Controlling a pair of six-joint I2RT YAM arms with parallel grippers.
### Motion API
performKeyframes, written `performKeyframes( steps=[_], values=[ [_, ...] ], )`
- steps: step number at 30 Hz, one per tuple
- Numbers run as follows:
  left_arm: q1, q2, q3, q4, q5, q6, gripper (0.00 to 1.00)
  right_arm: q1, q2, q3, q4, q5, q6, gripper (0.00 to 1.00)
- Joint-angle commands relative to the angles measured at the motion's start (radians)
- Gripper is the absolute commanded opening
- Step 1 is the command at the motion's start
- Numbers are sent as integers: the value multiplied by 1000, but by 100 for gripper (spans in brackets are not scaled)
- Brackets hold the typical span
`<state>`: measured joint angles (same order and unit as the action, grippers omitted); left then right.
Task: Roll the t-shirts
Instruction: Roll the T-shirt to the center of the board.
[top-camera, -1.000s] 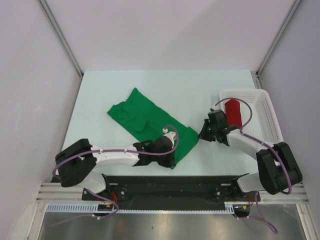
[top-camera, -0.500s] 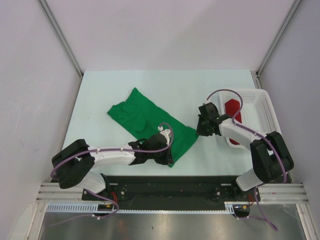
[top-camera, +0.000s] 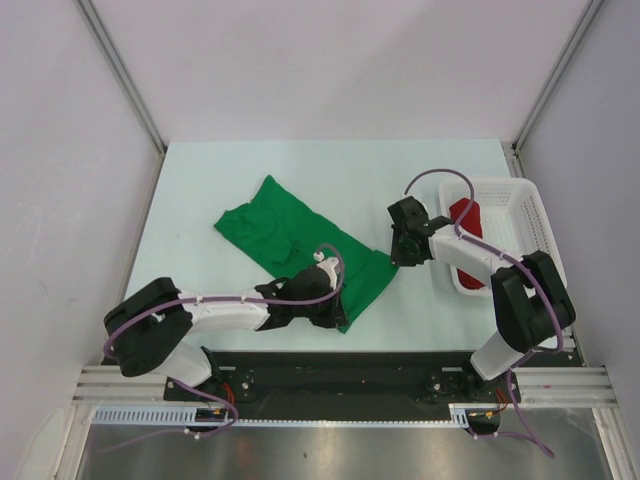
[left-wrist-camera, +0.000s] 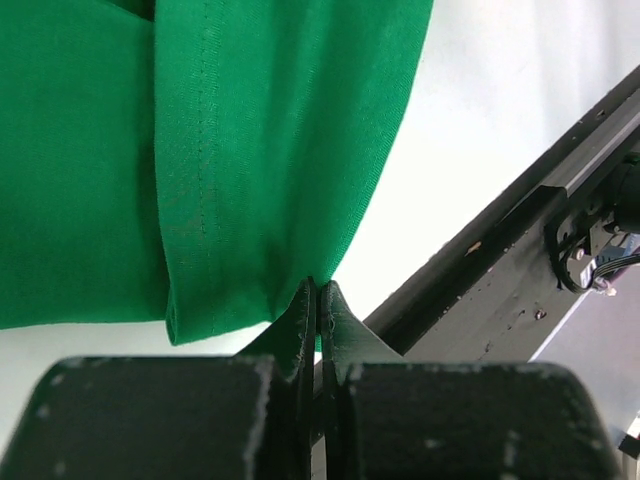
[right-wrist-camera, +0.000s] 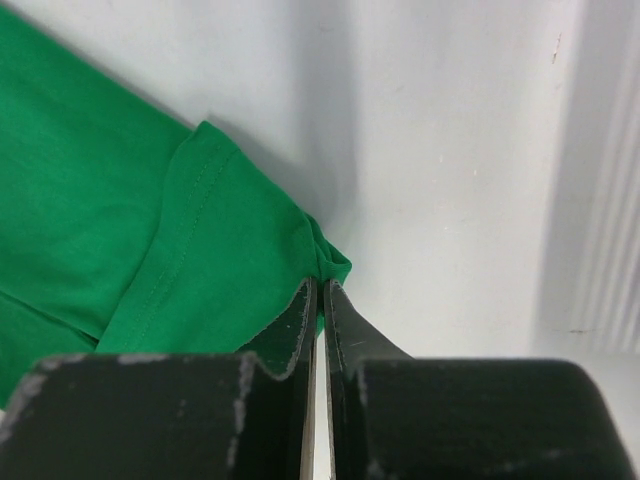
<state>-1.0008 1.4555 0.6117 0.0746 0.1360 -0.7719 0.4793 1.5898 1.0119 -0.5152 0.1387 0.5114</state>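
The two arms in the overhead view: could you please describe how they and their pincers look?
The left arm and right arm both have white links joined by bulky black joint housings, with a thin purple cable looping along each. The left pincer and right pincer have black, tapered, flat-sided fingers mounted on a scuffed black block.

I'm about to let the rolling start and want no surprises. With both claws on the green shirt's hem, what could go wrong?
1. The left claw and right claw each pinch only the very tip of a hem corner of the green t-shirt. The cloth may slip out when pulled.
2. The right arm reaches across the basket holding the red t-shirt. A swing could nudge it.
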Motion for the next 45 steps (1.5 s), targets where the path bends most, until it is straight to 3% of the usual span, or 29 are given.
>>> performKeyframes(
  steps=[1, 17, 27, 30, 39, 45],
  values=[
    [5, 14, -26, 40, 47, -29, 0, -2, 25, 57, -19, 88, -31, 4],
    [50, 8, -46, 60, 57, -60, 0, 13, 74, 154, -43, 81, -22, 8],
    [106, 17, -63, 63, 74, -66, 0, 33, 127, 209, -43, 70, -2, 18],
    [123, 22, -63, 62, 79, -67, 0, 38, 115, 212, -40, 79, 9, 25],
    [154, 45, -66, 73, 91, -92, 0, 39, -4, 197, -54, 113, 16, 57],
    [157, 45, -66, 83, 97, -98, 0, 41, -125, 130, -72, 85, 71, 64]
  ],
)
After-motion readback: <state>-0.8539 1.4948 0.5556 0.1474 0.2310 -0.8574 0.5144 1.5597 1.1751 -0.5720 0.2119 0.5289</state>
